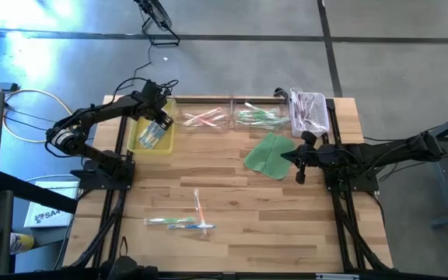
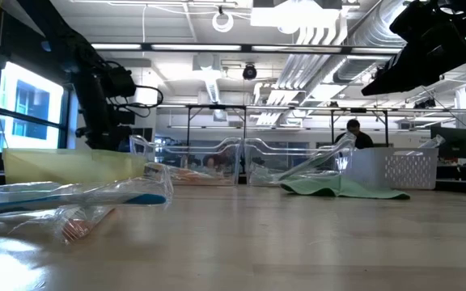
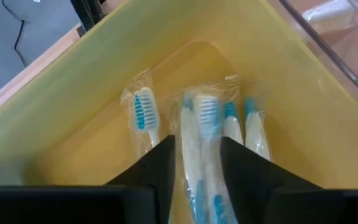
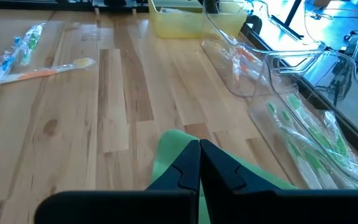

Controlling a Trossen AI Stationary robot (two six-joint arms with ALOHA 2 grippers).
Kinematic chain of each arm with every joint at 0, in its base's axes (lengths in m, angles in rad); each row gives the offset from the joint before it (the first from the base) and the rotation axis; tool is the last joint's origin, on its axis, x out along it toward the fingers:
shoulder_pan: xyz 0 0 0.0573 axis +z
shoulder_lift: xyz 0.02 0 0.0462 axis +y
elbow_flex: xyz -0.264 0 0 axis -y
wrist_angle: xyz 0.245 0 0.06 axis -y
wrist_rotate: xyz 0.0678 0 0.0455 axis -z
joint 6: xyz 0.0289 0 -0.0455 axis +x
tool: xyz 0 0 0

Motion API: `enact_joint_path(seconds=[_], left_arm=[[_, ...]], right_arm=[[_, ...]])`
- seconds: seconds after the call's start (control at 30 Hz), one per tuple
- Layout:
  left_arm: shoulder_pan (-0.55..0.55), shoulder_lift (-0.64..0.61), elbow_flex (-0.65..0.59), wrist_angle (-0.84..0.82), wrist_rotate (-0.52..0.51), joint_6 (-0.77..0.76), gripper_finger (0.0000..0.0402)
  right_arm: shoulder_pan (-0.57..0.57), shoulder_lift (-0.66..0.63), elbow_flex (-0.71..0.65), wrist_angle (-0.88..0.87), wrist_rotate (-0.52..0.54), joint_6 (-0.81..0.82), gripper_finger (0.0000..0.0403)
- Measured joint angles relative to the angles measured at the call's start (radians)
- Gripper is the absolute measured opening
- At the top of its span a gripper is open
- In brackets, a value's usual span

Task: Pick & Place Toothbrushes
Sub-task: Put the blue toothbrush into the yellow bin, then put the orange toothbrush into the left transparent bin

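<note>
Left gripper (image 3: 196, 163): parted over yellow bin (image 1: 140, 143), at ten o'clock on table (image 1: 232, 194); blue toothbrush (image 3: 205, 134) between fingers, grip not determinable.
Right gripper (image 4: 199, 163): clenched, empty, above green cloth (image 1: 268, 155).
Loose toothbrushes (image 1: 183, 222): six o'clock.

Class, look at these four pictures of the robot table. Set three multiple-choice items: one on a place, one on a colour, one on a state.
1. Where is the left pincer?
A. Over the yellow bin
B. Over the green cloth
C. At the white basket

2. What colour are the bristles of the toothbrushes in the yellow bin?
A. Pink
B. Blue
C. Black

3. How do the fingers of the right pincer stand?
A. Wide apart
B. Around a toothbrush
C. Shut, empty

Key: 1 A, the left wrist view looks into the yellow bin; 2 B, blue heads show there; 3 C, the fingers meet above the cloth.
</note>
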Motion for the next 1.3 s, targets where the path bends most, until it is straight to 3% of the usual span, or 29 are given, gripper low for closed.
enact_joint_path(seconds=[0.2,0.37,0.57,1.03,1.17,1.3], left_arm=[[0.0,-0.022,0.019,-0.038,-0.005,0.044,0.015],[0.0,-0.042,0.101,-0.133,-0.004,0.061,0.0152],[-0.003,-0.043,0.175,-0.133,0.008,0.061,0.0152],[-0.007,-0.05,0.185,-0.216,0.098,0.111,0.0152],[-0.009,-0.12,0.176,-0.326,0.041,0.152,0.0152],[-0.06,-0.279,0.119,-0.329,0.047,0.185,0.0152]], right_arm=[[0.0,0.0,0.0,0.0,0.0,0.0,0.0002],[0.0,0.0,0.0,0.0,0.0,0.0,0.0002],[0.0,0.0,0.0,0.0,-0.001,0.0,0.0002],[0.0,0.0,0.0,0.0,0.0,0.0,0.0002],[0.0,0.0,0.0,0.0,0.0,0.0,0.0002],[0.0,0.0,0.0,0.0,-0.001,0.0,0.0002]])
